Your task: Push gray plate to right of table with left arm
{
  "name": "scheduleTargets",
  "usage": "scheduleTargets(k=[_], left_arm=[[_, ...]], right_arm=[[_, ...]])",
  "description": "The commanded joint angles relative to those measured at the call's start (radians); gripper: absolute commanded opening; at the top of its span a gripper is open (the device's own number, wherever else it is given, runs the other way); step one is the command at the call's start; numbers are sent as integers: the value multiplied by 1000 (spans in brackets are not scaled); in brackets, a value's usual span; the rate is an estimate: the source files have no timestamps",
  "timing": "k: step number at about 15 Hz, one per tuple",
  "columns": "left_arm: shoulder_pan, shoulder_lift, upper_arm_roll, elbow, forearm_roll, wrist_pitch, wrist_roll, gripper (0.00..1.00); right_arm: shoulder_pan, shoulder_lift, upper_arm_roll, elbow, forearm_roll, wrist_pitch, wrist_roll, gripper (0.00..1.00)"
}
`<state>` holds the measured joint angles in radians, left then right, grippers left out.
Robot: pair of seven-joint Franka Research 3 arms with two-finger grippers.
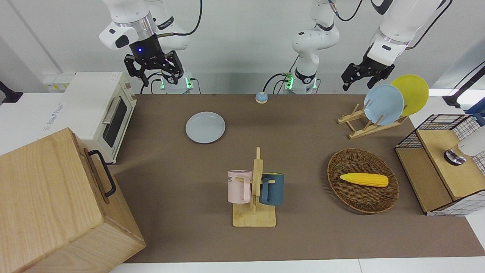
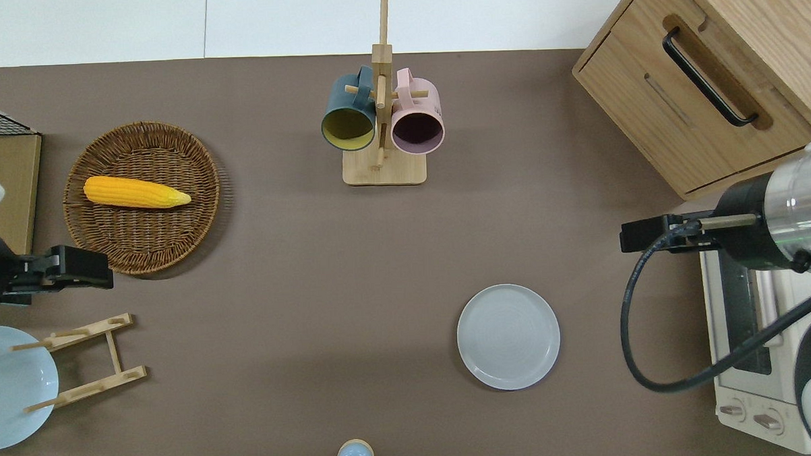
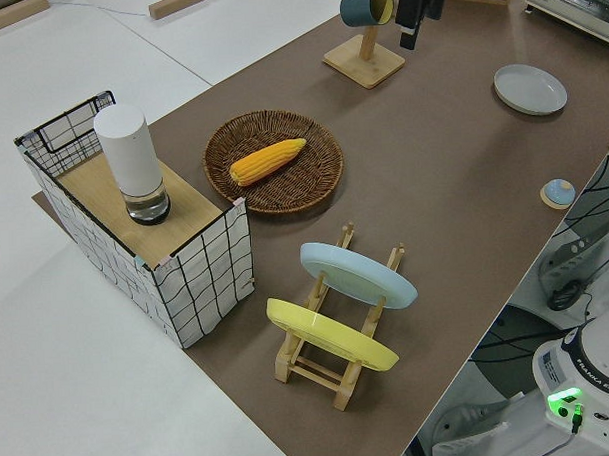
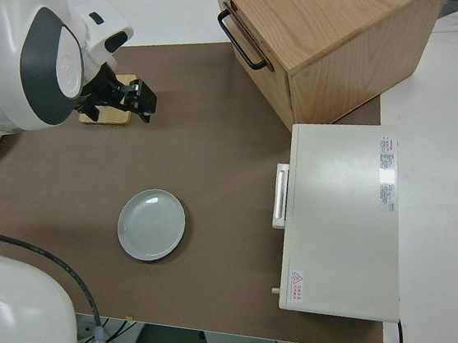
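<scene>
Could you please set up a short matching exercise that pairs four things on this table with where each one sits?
Things:
1. gray plate
2. corn cob
3. pink mug
4. sky-blue plate

Places:
A. leaning upright in the wooden plate rack
B. hanging on the wooden mug stand
C. flat on the bare table, toward the right arm's end
D. lying in the wicker basket

Pairs: 1-C, 2-D, 3-B, 4-A
</scene>
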<state>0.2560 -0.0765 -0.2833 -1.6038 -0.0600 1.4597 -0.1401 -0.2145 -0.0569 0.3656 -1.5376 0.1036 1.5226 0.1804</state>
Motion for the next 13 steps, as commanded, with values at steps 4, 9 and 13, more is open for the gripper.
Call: scheduleTargets(k=[4,9,13], left_arm=[[-3,6,-5,15,23,-33,2,991],[-3,6,-5,16,25,-33,1,991],[-4,6,-5,15,25,-32,-1,991]], right_arm=[[-6,6,3,14,16,-5,2,996],[-6,6,3,14,16,-5,2,996],[-6,6,3,14,16,-5,2,996]])
